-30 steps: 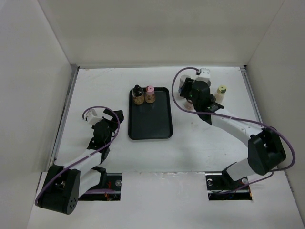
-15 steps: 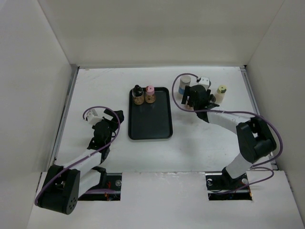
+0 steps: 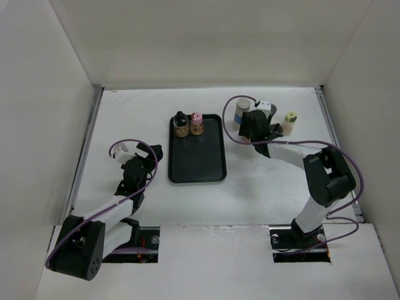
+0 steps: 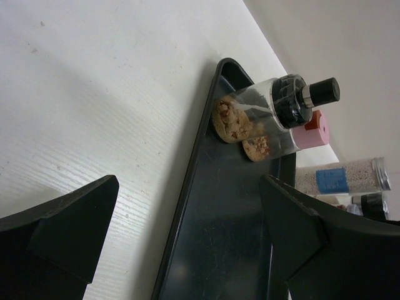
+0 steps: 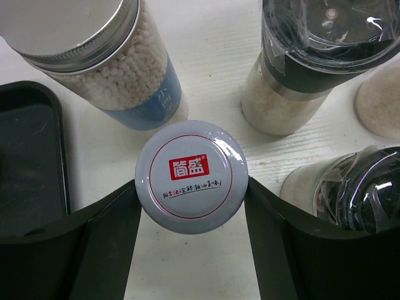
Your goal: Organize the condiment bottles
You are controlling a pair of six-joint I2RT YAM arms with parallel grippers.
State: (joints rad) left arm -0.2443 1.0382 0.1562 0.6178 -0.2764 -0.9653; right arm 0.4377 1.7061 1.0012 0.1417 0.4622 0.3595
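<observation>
My right gripper (image 3: 254, 129) stands among the bottle cluster at the back right, its jaws closed against both sides of a lilac-capped jar (image 5: 191, 176) with a red label on its lid. Around it stand a white-blue jar (image 5: 112, 56), also in the top view (image 3: 241, 112), a black-topped grinder (image 5: 312, 62) and another black-capped bottle (image 5: 359, 194). A pale-yellow-capped bottle (image 3: 289, 122) stands to the right. A black-capped bottle (image 3: 180, 124) and a pink-capped bottle (image 3: 196, 123) stand at the tray's back left. My left gripper (image 3: 149, 156) is open and empty, left of the tray.
The flat black tray (image 3: 199, 159) lies mid-table; its left rim (image 4: 187, 206) shows between my left fingers. White walls enclose the table on three sides. The tray's corner (image 5: 28, 156) lies just left of my right gripper.
My right gripper has moved down within the bottle cluster and is now closed around the lilac-capped jar. The left arm has not moved.
</observation>
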